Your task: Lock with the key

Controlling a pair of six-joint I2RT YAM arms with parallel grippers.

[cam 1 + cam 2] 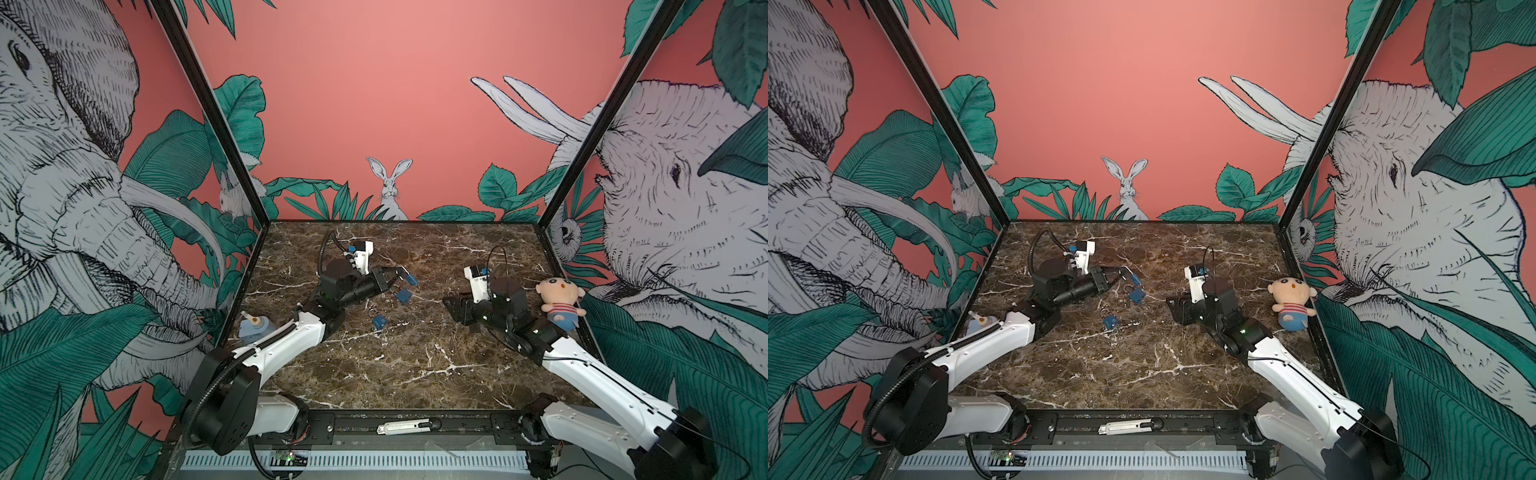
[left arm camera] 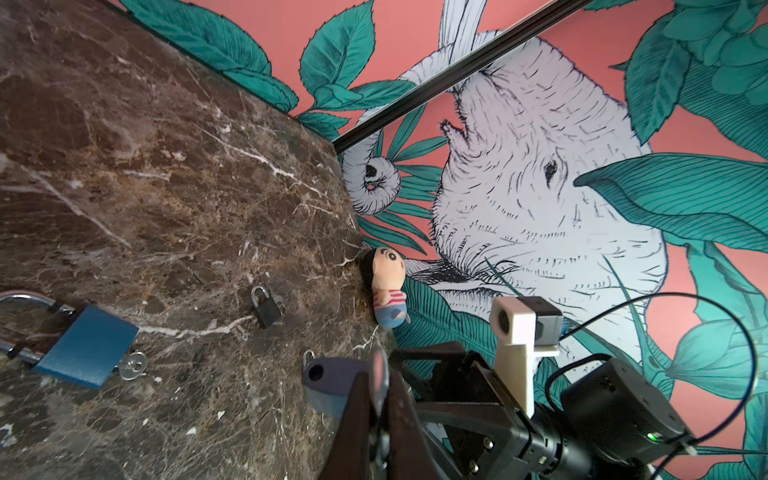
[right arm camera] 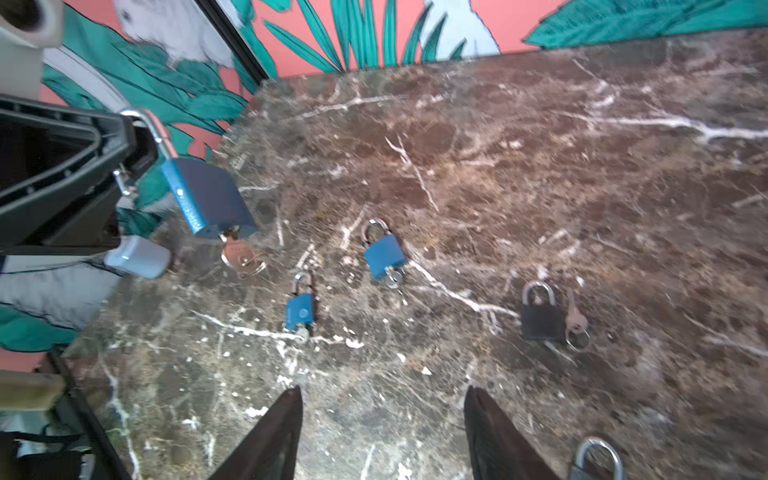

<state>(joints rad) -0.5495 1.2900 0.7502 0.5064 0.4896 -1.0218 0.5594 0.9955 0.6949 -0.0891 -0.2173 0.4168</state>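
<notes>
My left gripper [image 2: 380, 374] is shut on the silver shackle of a blue padlock [image 3: 208, 199] and holds it above the marble table [image 1: 415, 365]. In both top views this padlock [image 1: 411, 279] hangs off the left fingertips. The key [image 3: 235, 249], small and metallic with a ring, sticks out of the bottom of its body. My right gripper [image 3: 383, 395] stands open over bare marble, well short of that padlock, with nothing between its fingers. In a top view the right gripper [image 1: 451, 305] sits right of the middle and points left.
On the table lie two smaller blue padlocks [image 3: 384, 255] [image 3: 300, 309] with keys in them, a black padlock [image 3: 542, 320] with a loose key [image 3: 575, 318] beside it, and another padlock [image 3: 598, 457]. A plush doll [image 1: 559, 303] leans at the right edge. A grey-blue bottle [image 1: 253, 326] lies at the left.
</notes>
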